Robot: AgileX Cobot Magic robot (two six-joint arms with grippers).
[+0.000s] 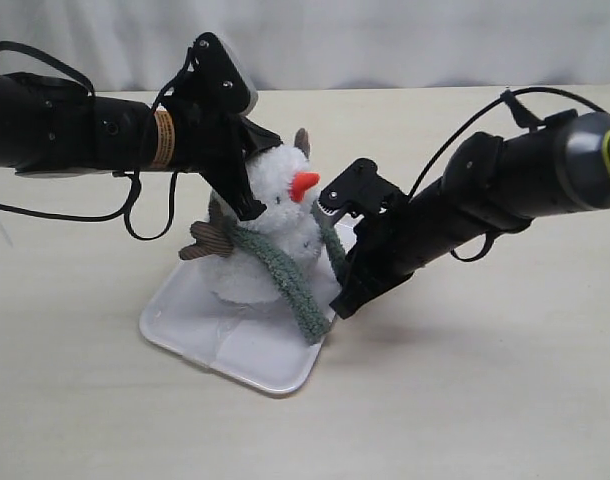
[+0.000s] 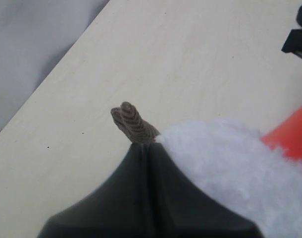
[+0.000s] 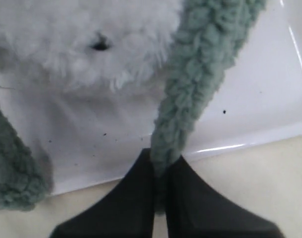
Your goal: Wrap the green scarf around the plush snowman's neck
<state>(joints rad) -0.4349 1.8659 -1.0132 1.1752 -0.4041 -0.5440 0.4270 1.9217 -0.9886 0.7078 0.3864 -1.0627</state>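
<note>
left end effector (image 1: 253, 208) angled down, jaws together beside plush snowman (image 1: 281, 182), right end effector (image 3: 158, 171) low, clamped on green scarf (image 3: 190, 99)

Green scarf (image 1: 290, 280) draped round white plush snowman (image 1: 275, 190); ends hang down.

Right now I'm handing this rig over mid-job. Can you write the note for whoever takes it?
Left gripper: shut, tips against the plush snowman's head. I cannot tell whether it pinches anything.
Right gripper: shut on one tail of the green scarf, at the edge of the white tray.
The snowman stands on the tray.
Done: the scarf passes behind the neck; the other tail hangs onto the tray.
Left: probably carry the held tail around, then release. The back of the neck is hidden, so check it.
</note>
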